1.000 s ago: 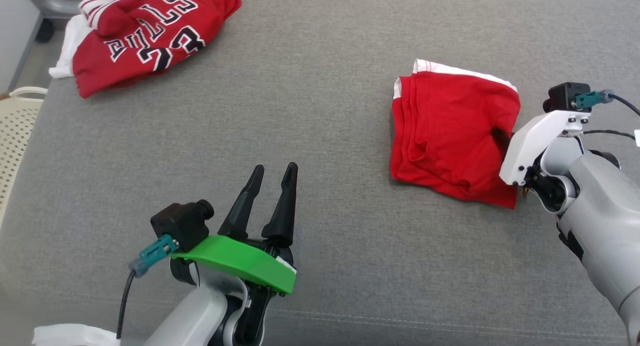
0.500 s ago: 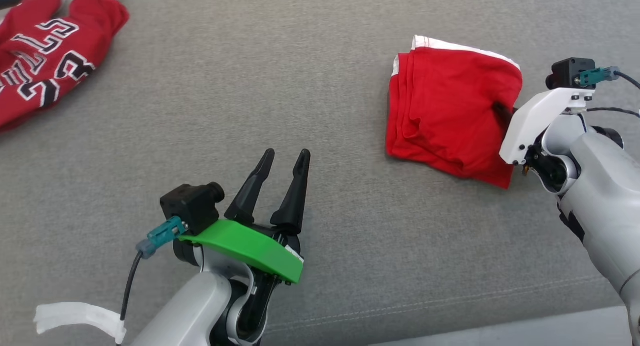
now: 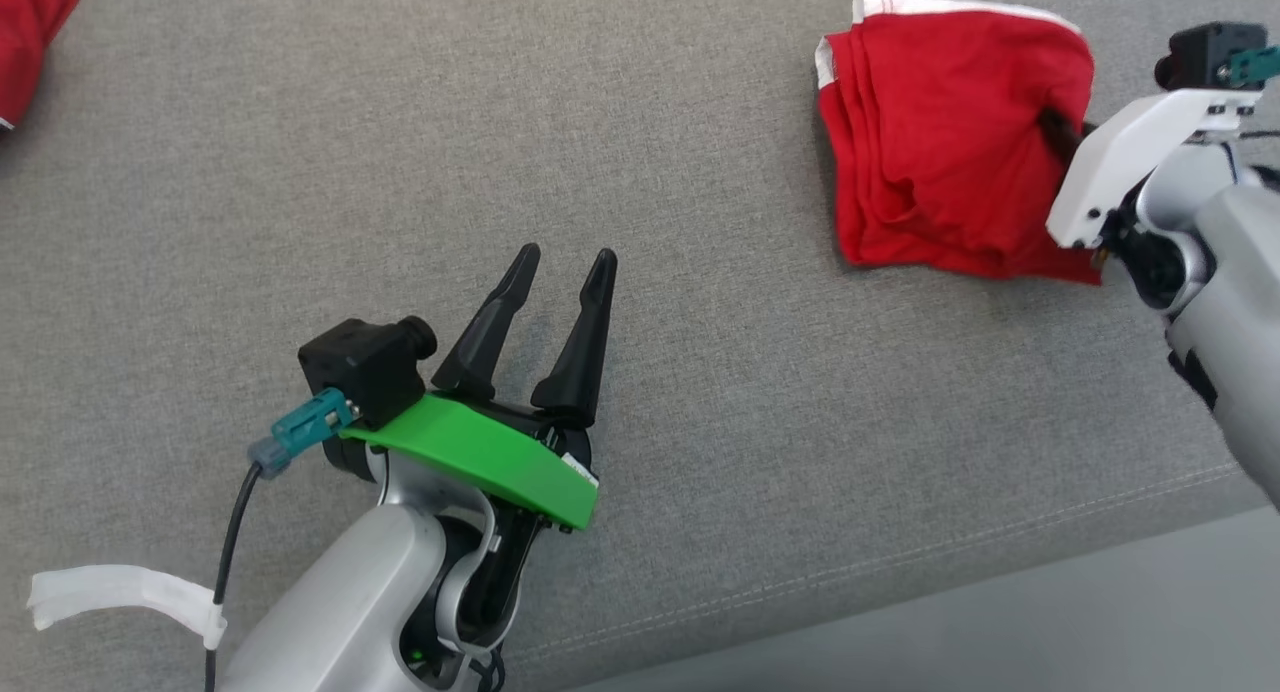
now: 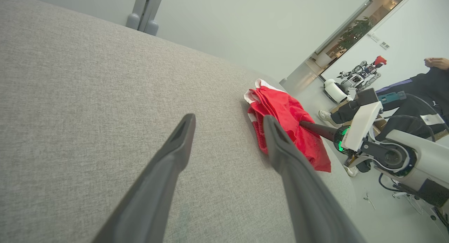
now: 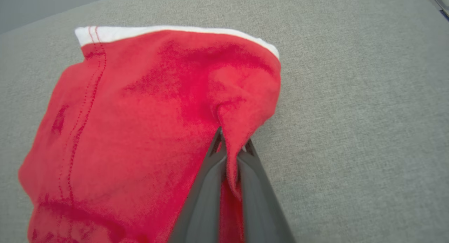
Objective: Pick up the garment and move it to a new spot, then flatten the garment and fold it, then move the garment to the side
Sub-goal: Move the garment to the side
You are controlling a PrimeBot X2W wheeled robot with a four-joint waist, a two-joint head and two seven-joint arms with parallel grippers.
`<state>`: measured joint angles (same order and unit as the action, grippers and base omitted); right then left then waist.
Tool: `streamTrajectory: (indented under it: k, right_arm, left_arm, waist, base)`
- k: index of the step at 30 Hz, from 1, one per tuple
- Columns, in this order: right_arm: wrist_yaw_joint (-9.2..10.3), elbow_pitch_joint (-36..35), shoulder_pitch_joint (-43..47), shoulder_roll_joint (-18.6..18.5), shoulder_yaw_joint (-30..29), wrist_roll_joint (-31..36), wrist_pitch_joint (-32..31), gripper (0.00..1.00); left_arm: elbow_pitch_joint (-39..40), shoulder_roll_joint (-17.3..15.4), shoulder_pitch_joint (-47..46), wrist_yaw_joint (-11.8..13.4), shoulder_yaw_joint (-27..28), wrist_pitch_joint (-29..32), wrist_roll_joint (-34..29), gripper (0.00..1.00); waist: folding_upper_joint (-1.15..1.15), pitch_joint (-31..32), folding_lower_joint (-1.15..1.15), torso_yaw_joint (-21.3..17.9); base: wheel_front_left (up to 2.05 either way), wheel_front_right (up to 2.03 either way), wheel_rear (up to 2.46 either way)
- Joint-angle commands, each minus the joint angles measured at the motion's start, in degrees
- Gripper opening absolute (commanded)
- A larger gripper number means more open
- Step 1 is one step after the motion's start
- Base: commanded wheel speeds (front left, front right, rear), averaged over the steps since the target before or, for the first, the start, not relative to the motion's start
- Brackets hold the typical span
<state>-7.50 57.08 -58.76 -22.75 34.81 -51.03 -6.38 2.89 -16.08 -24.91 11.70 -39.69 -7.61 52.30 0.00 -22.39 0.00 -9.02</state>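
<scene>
The garment point(image 3: 950, 142) is a folded red piece with a white hem, lying on the grey fabric surface point(image 3: 700, 122) at the upper right of the head view. My right gripper point(image 3: 1052, 129) is shut on the garment's right edge, its tips buried in the cloth. The right wrist view shows a pinched red fold point(image 5: 242, 109) rising between the closed fingers of that gripper point(image 5: 229, 141). My left gripper point(image 3: 565, 262) hovers open over bare surface at the lower left, well clear of the garment. From the left wrist view, the garment point(image 4: 287, 120) lies beyond the spread left gripper point(image 4: 228, 120).
A second red garment point(image 3: 30, 32) peeks in at the head view's top left corner. The surface's front edge point(image 3: 1000, 592) runs along the lower right, with grey floor below. A seated person point(image 4: 421, 85) and another robot point(image 4: 357, 74) are beyond the surface's far end.
The head camera has swung right, pushing the printed red jersey almost out of view. My right gripper has carried the garment rightward, farther from that jersey. The left gripper stays open.
</scene>
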Motion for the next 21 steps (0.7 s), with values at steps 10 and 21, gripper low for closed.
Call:
streamTrajectory:
  k: [10,21]
  right_arm:
    - [0.02,2.09,-12.63,-7.29,2.35,5.71,-1.79,0.0]
    - [0.02,5.45,-20.03,-13.33,3.29,10.58,-3.09,0.0]
  left_arm:
    - [2.67,-0.14,-4.09,0.82,-0.48,1.23,-2.06,1.0]
    - [8.4,-1.05,-6.45,2.38,-1.03,2.08,-4.77,1.0]
  waist:
    - [0.0,-7.06,0.0,4.41]
    - [0.0,-12.33,0.0,5.5]
  base:
    - [0.0,0.0,0.0]
    - [0.0,0.0,0.0]
